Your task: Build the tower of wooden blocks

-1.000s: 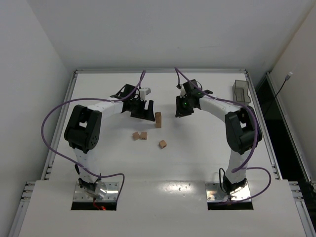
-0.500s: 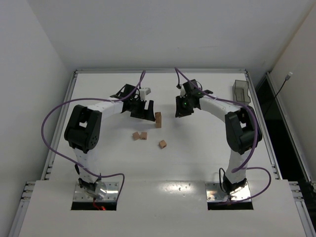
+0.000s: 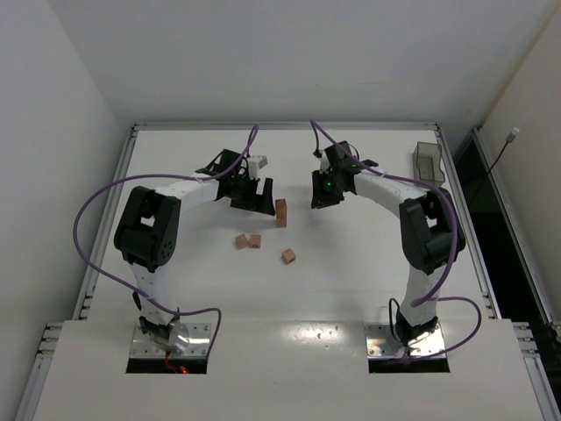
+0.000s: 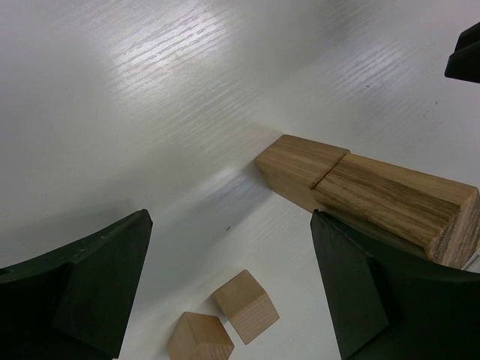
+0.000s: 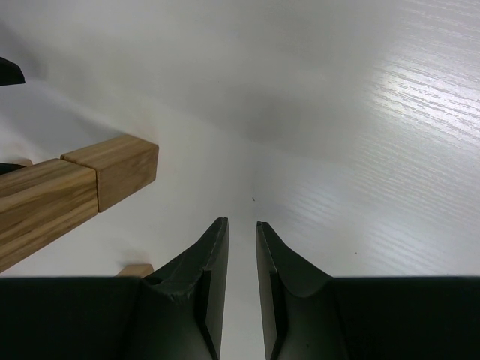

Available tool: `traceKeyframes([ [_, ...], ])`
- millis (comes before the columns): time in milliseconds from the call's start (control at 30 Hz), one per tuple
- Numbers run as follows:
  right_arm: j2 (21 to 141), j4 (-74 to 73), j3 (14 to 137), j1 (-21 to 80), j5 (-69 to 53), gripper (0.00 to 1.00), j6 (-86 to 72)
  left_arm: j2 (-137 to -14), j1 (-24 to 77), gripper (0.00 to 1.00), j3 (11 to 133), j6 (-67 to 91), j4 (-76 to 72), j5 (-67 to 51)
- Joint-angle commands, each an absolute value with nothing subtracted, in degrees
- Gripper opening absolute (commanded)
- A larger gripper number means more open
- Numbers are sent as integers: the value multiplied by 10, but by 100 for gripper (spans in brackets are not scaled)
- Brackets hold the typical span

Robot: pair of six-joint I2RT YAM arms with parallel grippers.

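Note:
The tower (image 3: 280, 212) is a narrow column of tan wood blocks standing mid-table. In the left wrist view the tower (image 4: 375, 195) runs past my right-hand finger (image 4: 360, 292), not between the jaws. My left gripper (image 3: 254, 198) (image 4: 229, 217) is open and empty, just left of the tower. Two loose cubes (image 3: 248, 240) lie side by side in front of it, and both cubes (image 4: 246, 306) show between the fingers below. A third cube (image 3: 288, 255) lies nearer. My right gripper (image 3: 320, 195) (image 5: 241, 223) hangs right of the tower (image 5: 75, 187), jaws nearly together with nothing between them.
A translucent grey bin (image 3: 427, 162) stands at the table's back right corner. The white table (image 3: 351, 263) has raised rails along its left, back and right edges. Purple cables loop from both arms.
The left gripper's jaws have spread a little wider. Neither arm nor any block has visibly shifted.

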State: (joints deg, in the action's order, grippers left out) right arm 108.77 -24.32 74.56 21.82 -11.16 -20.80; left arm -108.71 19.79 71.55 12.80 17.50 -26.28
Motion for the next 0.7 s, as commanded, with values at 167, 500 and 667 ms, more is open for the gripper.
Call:
traceKeyframes([
  [167,1071,-228,749,215,-123,19,-207,-1071,203,78,729,135,167,-248],
  [500,993,-228,710,215,-70,24,-126,-919,157,35,603,93,156,-159],
  [667,903,-241,668,196,-78,74,-38,-808,124,63,545,75,170,-174],
])
